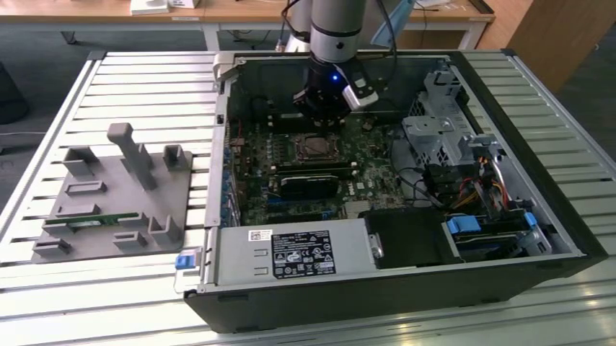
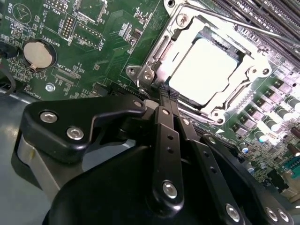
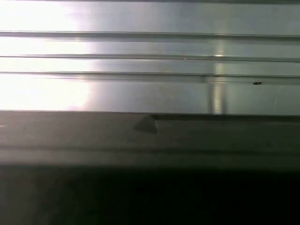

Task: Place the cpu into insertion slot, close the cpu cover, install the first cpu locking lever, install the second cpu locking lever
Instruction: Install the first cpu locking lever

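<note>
Cpu [image 2: 206, 70] sits under its cover [image 2: 255, 75]; our pincer [image 2: 165, 93], tips together by the socket [image 2: 140, 72], could slip and scratch the board [image 2: 93, 51].

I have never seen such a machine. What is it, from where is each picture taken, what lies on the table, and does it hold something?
It is a robot arm with black fingers at its end. The exterior view comes from a camera off the arm: the arm reaches down into an open computer case that lies on a slatted table; a grey holder stands at the exterior view's left. The second wrist view comes from a camera on the arm. It shows the fingers shut, their tips at a corner of a silver frame on the green board; a pale square chip sits inside that frame. Whether the tips pinch anything, I cannot tell. The first wrist view, also from the arm, shows pale metal bars above a dark band.
</note>
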Tool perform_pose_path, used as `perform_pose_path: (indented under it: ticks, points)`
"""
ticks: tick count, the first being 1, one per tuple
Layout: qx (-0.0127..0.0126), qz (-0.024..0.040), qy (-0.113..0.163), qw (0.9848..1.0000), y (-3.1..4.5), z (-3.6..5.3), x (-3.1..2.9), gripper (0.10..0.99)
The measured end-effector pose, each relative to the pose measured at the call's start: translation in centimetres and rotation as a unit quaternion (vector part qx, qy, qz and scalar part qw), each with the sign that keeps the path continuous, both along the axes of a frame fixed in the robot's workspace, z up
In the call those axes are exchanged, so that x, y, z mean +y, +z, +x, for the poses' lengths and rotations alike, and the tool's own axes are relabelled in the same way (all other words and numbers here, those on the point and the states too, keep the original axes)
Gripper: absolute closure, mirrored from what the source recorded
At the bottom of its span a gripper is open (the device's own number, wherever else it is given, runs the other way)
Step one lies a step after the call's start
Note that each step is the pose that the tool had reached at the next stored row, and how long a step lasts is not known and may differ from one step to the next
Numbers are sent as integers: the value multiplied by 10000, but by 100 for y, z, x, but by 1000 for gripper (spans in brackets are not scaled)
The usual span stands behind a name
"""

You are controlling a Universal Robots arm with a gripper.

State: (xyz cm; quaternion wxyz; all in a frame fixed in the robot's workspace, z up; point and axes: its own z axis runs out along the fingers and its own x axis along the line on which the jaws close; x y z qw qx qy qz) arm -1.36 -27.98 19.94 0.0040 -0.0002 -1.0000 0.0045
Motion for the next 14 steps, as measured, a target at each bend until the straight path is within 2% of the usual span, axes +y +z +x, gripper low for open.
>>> perform_pose_path:
  ticks: [6, 14]
  points:
    - [6, -6, -1, 10000, 96, -2, -3, 980]
    - [7, -6, 0, 10000, 100, 1, -38, 980]
